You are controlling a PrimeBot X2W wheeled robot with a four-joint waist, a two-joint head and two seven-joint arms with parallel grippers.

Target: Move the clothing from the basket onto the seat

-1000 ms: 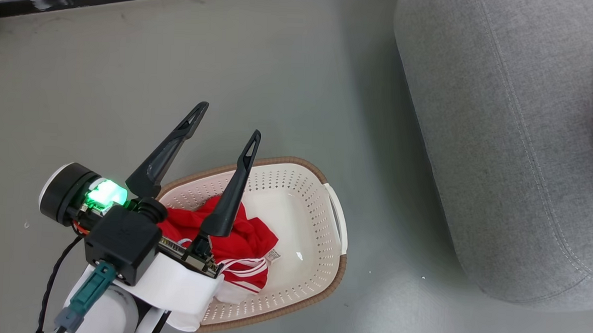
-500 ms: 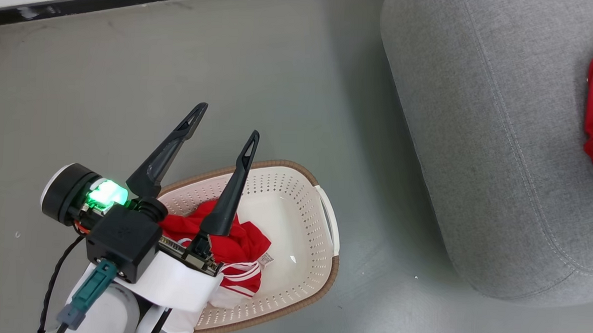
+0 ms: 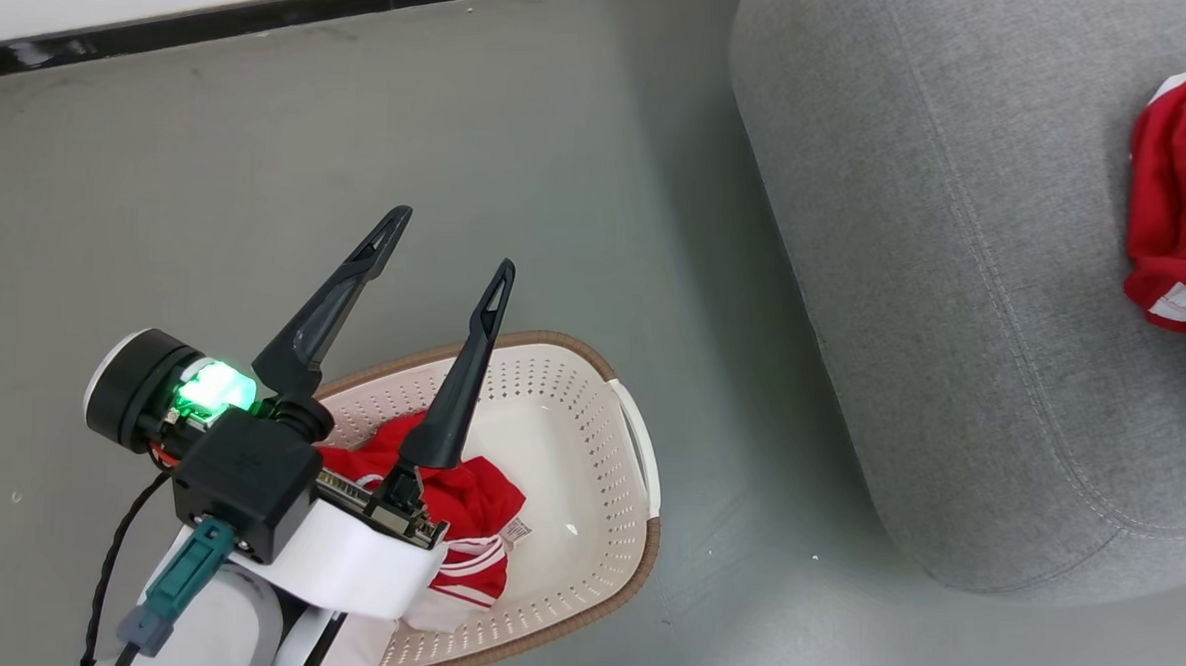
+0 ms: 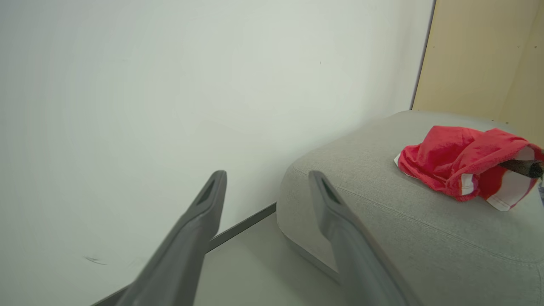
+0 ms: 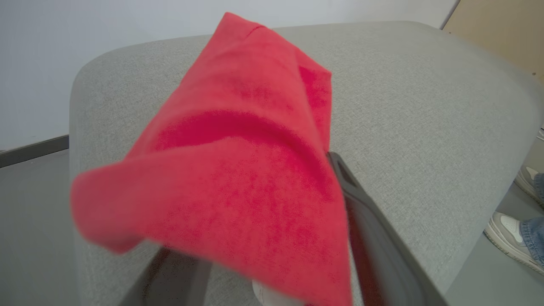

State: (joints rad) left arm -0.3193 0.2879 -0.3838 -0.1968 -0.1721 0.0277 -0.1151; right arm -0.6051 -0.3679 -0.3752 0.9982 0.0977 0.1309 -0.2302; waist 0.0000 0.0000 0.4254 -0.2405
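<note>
Our left gripper (image 3: 451,241) hangs over the basket (image 3: 553,339), fingers spread wide with nothing between them. The red heap (image 3: 466,493) lies straight below it, nearer the wrist than the tips, bunched at the basket's end closest to us. It has no clear long axis; its striped white trim faces our body. We judge this arm the nearer one: it needs to drop and draw back a little, tips down.

Our right gripper (image 5: 259,178) is over the seat (image 3: 935,288), well apart from the basket. Its fingers stand far apart, and a red garment (image 3: 1184,219) sags across them, draped rather than pinched as far as we can tell, with its bulk resting on the cushion.

The cloth is soft, limp knit that folds and slumps, with white cuffs. The basket is hard cream plastic, perforated, with a brown woven-look rim. The seat is a grey woven block with rounded edges and a stitched seam
</note>
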